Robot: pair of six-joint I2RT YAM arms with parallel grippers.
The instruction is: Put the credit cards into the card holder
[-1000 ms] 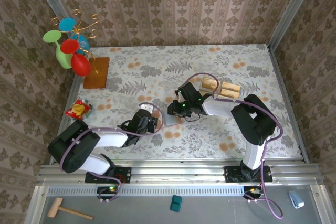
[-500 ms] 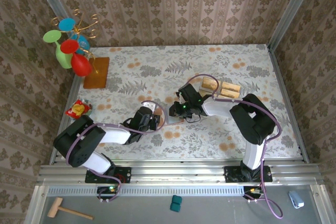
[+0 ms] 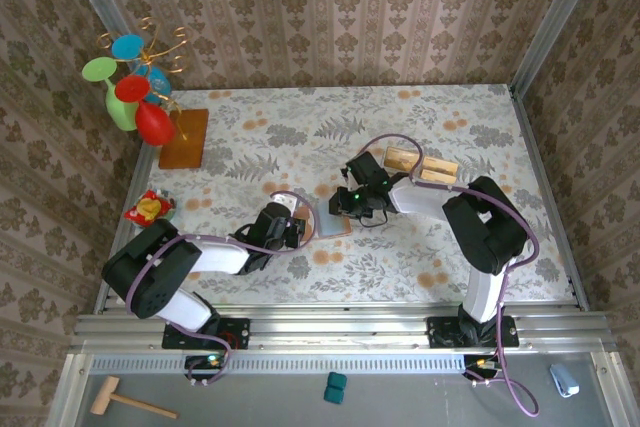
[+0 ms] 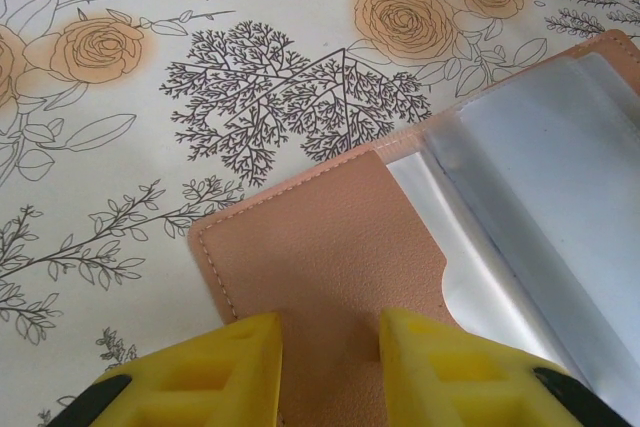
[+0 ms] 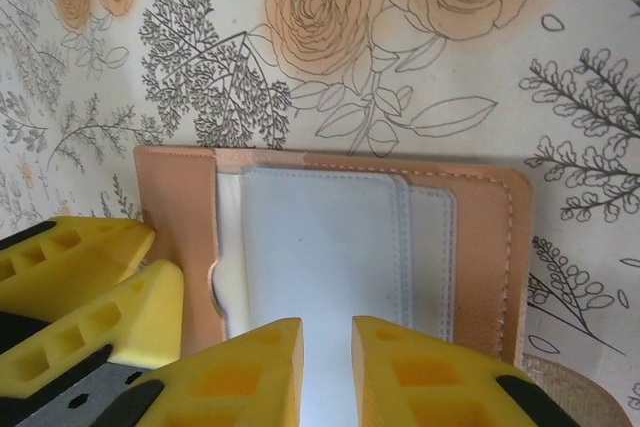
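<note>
The card holder (image 3: 331,221) lies open on the flowered table between my two grippers. Its tan leather flap (image 4: 320,237) and clear pockets (image 5: 320,237) face up. My left gripper (image 4: 330,347) rests on the leather flap, jaws a little apart, with bare leather between them. Its yellow fingers (image 5: 95,292) show at the holder's left edge in the right wrist view. My right gripper (image 5: 326,352) hovers over the clear pocket with a narrow gap and nothing in it. In the top view the left gripper (image 3: 296,231) and right gripper (image 3: 342,209) flank the holder. Tan credit cards (image 3: 437,169) lie behind the right arm.
A wooden board (image 3: 184,137) with a colourful ornament stand (image 3: 130,87) sits at the far left. A red snack packet (image 3: 148,209) lies near the left edge. Patterned walls close in the table on three sides.
The right gripper has shifted slightly right over the card holder. The left arm edged forward to the holder's left edge. Both grippers' jaws look unchanged.
</note>
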